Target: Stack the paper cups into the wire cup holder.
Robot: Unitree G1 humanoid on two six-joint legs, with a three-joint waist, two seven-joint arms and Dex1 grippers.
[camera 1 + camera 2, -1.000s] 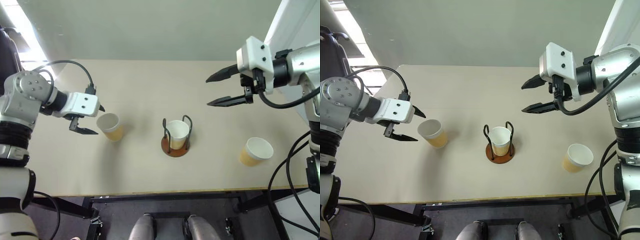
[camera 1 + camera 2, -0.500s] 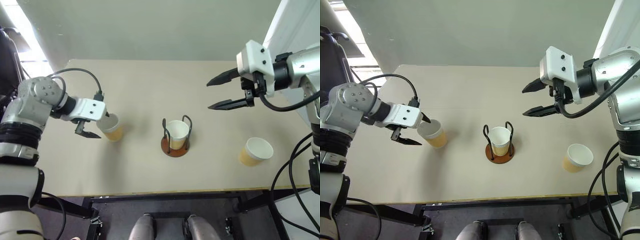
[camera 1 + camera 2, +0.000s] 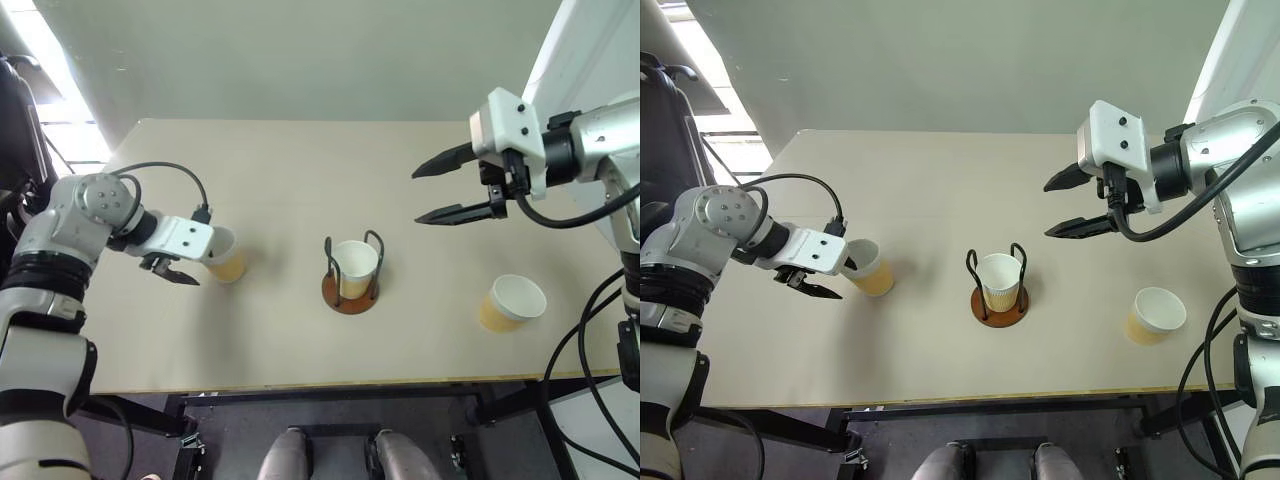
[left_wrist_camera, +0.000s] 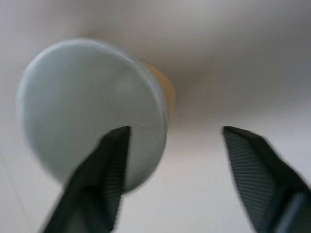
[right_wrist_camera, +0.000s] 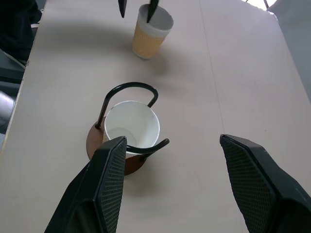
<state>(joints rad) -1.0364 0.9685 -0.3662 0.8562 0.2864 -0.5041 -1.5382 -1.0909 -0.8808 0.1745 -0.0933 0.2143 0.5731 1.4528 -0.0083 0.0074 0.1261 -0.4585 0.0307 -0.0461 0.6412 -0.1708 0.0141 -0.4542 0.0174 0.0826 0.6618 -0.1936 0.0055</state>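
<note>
Straddling the rim of the left paper cup (image 3: 872,268), the left gripper (image 3: 832,279) has its jaws apart, one black finger (image 4: 104,170) over the cup's white mouth and the other outside its wall, and the frames do not show them pressing on it. That cup stands upright on the left part of the worktop (image 3: 300,170), well in from the near and left edges, with bare surface all round it. Toward the centre stands the wire cup holder (image 3: 351,283), its rust-brown base flat on the worktop and its dark wire loops upright around a second paper cup (image 5: 131,126) seated inside it; an open strip of worktop separates it from the left cup. The right gripper (image 3: 452,186) hangs above the worktop's right half, jaws spread wide and holding nothing, pointing toward the middle, well apart from the holder. A third paper cup (image 3: 512,302) stands alone at the right, nearer the front edge and close to the right edge than the others, apart from both grippers. The far half of the worktop is bare up to the wall behind it.
</note>
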